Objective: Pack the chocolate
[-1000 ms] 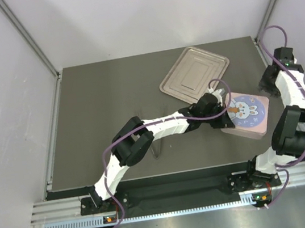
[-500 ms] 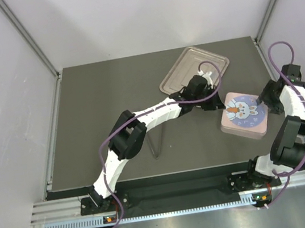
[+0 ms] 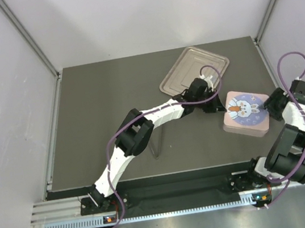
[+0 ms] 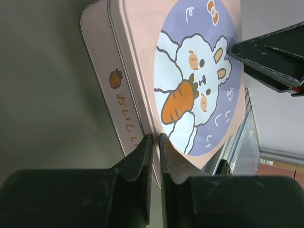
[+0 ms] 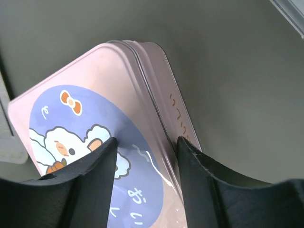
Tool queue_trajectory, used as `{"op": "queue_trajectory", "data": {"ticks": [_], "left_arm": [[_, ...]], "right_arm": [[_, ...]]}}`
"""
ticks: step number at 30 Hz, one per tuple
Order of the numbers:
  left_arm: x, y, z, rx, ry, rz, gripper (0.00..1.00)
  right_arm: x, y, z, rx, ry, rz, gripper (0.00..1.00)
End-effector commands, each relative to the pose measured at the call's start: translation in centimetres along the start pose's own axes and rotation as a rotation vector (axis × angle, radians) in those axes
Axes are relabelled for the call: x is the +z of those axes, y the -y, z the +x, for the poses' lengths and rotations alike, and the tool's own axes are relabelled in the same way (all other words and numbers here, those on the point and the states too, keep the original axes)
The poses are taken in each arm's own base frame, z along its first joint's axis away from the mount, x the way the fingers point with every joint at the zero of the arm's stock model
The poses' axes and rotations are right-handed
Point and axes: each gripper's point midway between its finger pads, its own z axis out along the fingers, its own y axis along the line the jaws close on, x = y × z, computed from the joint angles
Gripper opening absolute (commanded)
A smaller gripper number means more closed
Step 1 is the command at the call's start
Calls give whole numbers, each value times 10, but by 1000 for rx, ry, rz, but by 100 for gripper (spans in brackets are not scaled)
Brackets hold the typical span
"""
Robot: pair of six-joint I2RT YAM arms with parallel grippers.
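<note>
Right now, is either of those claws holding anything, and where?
The left one looks to be holding the pink box's left rim. The left gripper is all but shut with that rim between its fingers; the right gripper is open over an edge of the pink box.

One camera looks down from high above the pink box (image 3: 246,112), taking in the whole surface (image 3: 103,127). Both my wrist cameras sit close by the box, sharing its lid from opposite sides.

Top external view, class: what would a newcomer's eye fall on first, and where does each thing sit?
The pink bunny-lid box stands out, lid on, right of centre, with a silver tray lying beyond it toward the far edge. The left claw, shut, sits at the box's left rim, and the right claw, open, straddles its right edge.
</note>
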Motion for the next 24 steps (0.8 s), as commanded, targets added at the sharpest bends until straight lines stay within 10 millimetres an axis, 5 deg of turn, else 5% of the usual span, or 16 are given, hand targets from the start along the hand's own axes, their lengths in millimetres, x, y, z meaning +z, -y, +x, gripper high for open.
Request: {"op": "queue_trajectory", "data": {"ticks": [1,13,24], "left_arm": [[15,0,12,5,-12,14,13],[17,-19,9,2,6,-84,12],[16,-28,9,-15,7,-117,12]], "right_arm": [[14,-7,34,59,-100,-99,49],[40,11,57,264,-213,-123,33],[49,22,61,294,-221,-47,35]]}}
